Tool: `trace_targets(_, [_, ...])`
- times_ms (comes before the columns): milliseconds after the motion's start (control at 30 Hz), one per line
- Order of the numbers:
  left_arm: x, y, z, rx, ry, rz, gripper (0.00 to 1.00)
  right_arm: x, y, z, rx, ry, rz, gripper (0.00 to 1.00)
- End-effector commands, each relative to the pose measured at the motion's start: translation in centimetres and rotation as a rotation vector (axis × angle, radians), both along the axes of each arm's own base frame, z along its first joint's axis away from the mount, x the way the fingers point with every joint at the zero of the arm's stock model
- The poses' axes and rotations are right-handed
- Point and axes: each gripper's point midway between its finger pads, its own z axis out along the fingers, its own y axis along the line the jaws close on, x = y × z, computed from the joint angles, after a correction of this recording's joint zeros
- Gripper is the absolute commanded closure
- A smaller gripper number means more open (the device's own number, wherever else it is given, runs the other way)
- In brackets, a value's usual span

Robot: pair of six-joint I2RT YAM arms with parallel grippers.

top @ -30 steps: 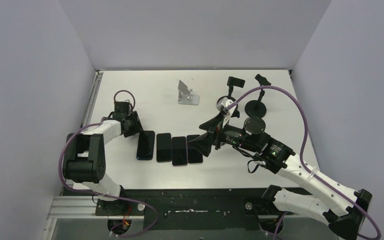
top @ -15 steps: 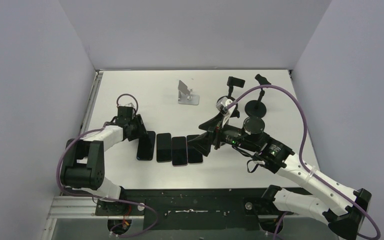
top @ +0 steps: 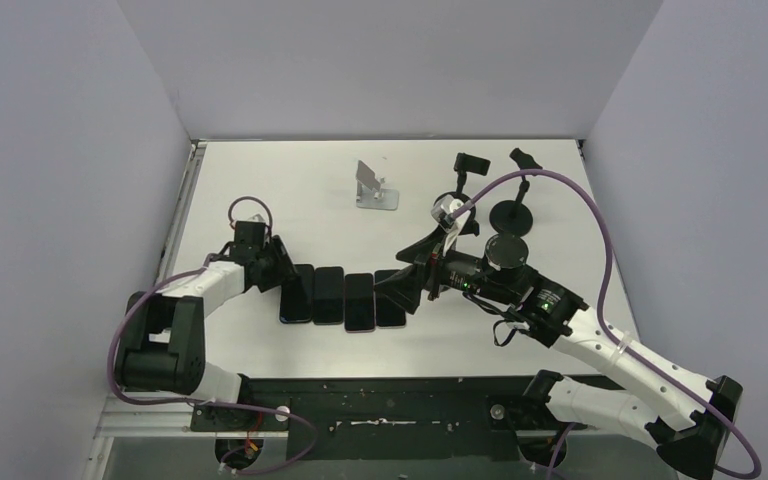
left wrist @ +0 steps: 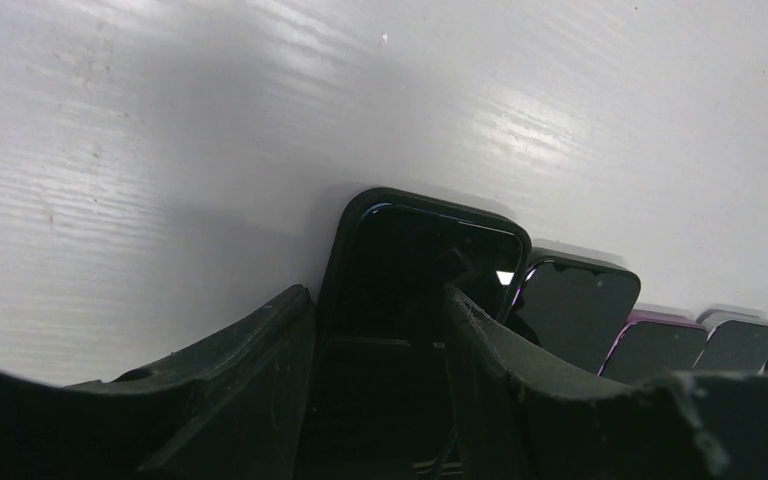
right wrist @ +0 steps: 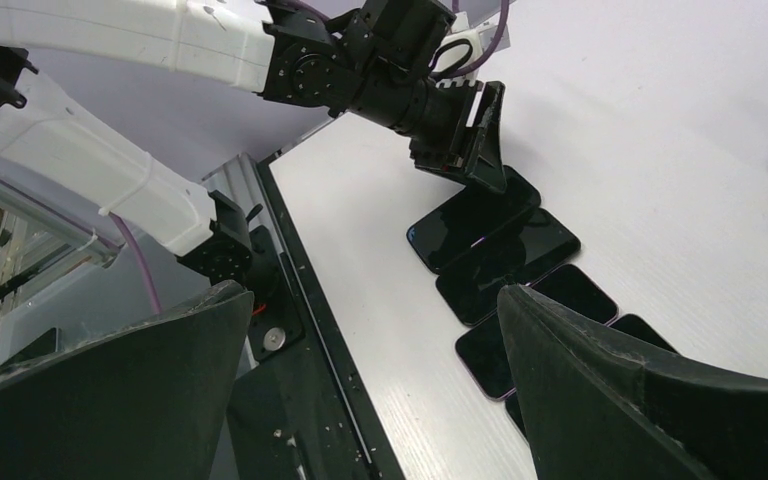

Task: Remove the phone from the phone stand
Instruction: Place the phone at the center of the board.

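Where glossy rectangular phones (top: 345, 298) lie flat on the grained white table (top: 290, 190), left gripper (left wrist: 378, 295) and right gripper (right wrist: 375, 295) gape apart.

The top external view looks steeply down from above and behind the arm bases, far enough to take in the whole desk (top: 290, 190); the left wrist view sits very low and close, skimming the desk surface past the left fingers (left wrist: 250, 400) along the row of phones (left wrist: 575, 310); the right wrist view looks from higher and farther off, between the right fingers (right wrist: 620, 400), back towards the desk's near left edge and the left arm (right wrist: 120, 40); all three views share the row of phones.
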Motion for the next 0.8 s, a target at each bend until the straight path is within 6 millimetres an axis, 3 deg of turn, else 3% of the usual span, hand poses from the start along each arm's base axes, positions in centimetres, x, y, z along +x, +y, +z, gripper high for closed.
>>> trace_targets(0, [-7.1,-2.1,-3.1,-0.07,0.248,0.01,0.52,0.1,0.4,1.3,0.042,-0.028,-0.002,0.0])
trace_targets(100, [-7.1,-2.1,-2.8,-0.068,0.233,0.032,0.52,0.1,0.4,1.4,0.044,-0.03,-0.002,0.0])
trace_targets(200, [-6.5,-0.6,-2.0,-0.004,0.211,0.068,0.51,0.2,0.3,1.6,0.047,-0.037,-0.007,0.0])
trace_targets(333, [-4.4,2.0,1.0,0.094,0.123,0.114,0.48,0.7,-0.3,1.9,0.033,-0.052,-0.056,0.0])
trace_targets(500, [-0.1,3.3,8.0,0.206,-0.114,0.106,0.45,3.9,-3.5,2.2,-0.034,-0.083,-0.3,0.0])
trace_targets(667, [2.9,1.0,15.9,0.236,-0.471,0.013,0.41,8.8,-10.5,1.7,-0.197,-0.089,-0.758,0.0])
trace_targets(767, [3.8,0.0,19.2,0.223,-0.636,-0.03,0.37,10.1,-12.8,1.4,-0.275,-0.07,-0.871,0.02])
